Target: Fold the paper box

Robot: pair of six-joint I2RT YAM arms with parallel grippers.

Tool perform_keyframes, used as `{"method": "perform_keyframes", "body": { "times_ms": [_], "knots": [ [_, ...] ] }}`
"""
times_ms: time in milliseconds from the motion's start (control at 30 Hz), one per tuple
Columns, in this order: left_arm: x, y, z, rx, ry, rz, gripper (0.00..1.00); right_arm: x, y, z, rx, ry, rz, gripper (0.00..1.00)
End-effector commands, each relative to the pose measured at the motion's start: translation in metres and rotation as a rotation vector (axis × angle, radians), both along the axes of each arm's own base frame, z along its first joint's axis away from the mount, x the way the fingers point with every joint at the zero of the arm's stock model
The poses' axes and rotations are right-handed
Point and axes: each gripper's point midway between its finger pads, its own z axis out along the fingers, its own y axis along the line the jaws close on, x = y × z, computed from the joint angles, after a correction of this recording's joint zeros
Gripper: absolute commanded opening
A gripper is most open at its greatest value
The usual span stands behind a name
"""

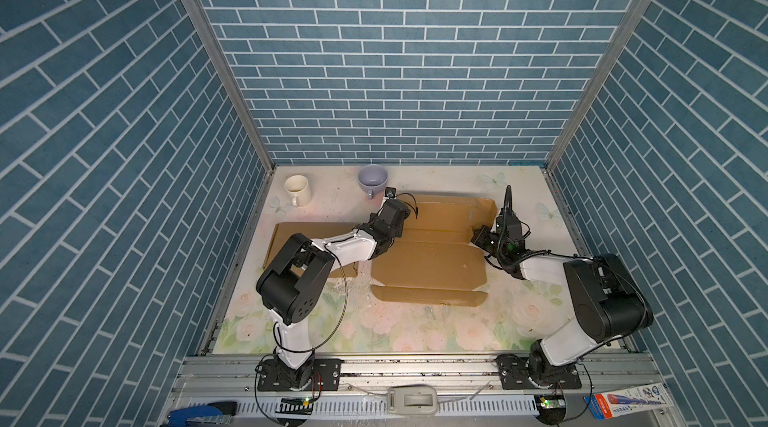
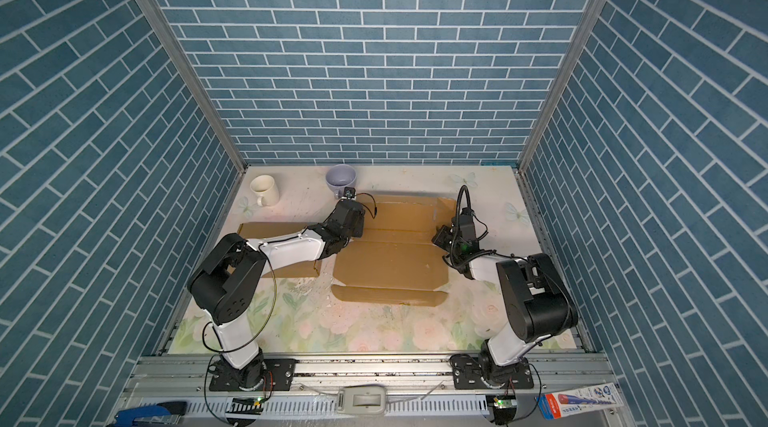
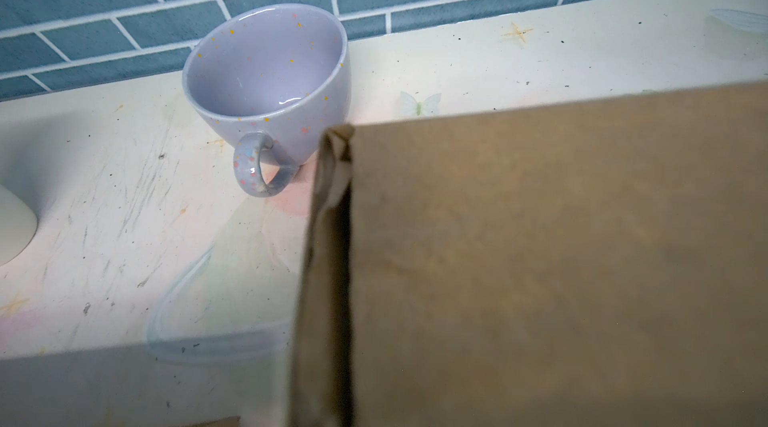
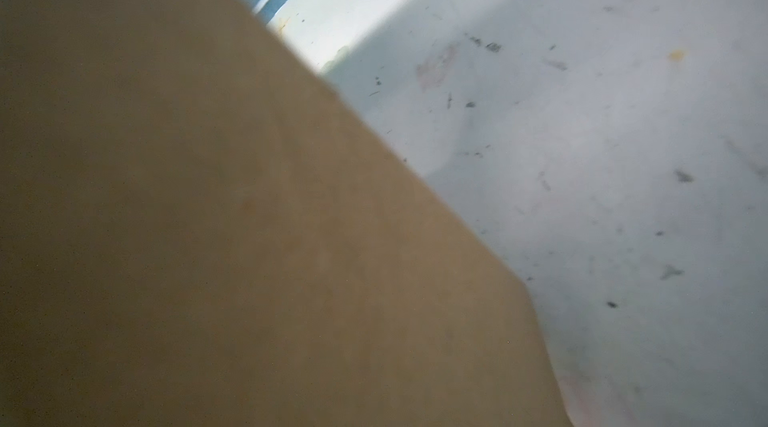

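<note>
The brown paper box [image 1: 432, 263] [image 2: 390, 263] lies mostly unfolded in the middle of the table, its front flap [image 1: 428, 295] flat. My left gripper [image 1: 409, 217] [image 2: 363, 217] sits at the left end of the rear panel and my right gripper [image 1: 478, 231] [image 2: 436, 234] at the right end, where a side flap [image 1: 484, 211] stands raised. Cardboard fills the left wrist view [image 3: 540, 258] and the right wrist view [image 4: 208, 238], hiding the fingers. Both grippers look shut on the cardboard.
A lilac cup [image 1: 372, 180] [image 3: 266, 84] stands just behind the left gripper. A white mug [image 1: 298, 189] stands at the back left. Another brown cardboard sheet [image 1: 286, 238] lies under the left arm. Blue brick walls enclose three sides.
</note>
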Motion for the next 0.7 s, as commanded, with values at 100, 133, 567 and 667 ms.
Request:
{"method": "perform_keyframes", "body": {
  "times_ms": [100, 133, 567, 667],
  "knots": [
    [-0.010, -0.002, -0.029, 0.035, 0.088, -0.032, 0.00, 0.001, 0.018, -0.016, 0.039, 0.058, 0.023, 0.00],
    [-0.010, -0.002, -0.029, 0.035, 0.088, -0.032, 0.00, 0.000, 0.018, -0.018, 0.038, 0.064, 0.025, 0.00],
    [-0.010, 0.008, -0.032, 0.031, 0.097, -0.022, 0.00, -0.021, -0.057, 0.060, -0.165, 0.003, 0.088, 0.00],
    [-0.010, 0.009, -0.033, 0.029, 0.100, -0.018, 0.00, -0.031, -0.081, 0.083, -0.261, -0.031, 0.078, 0.04]
  ]
}}
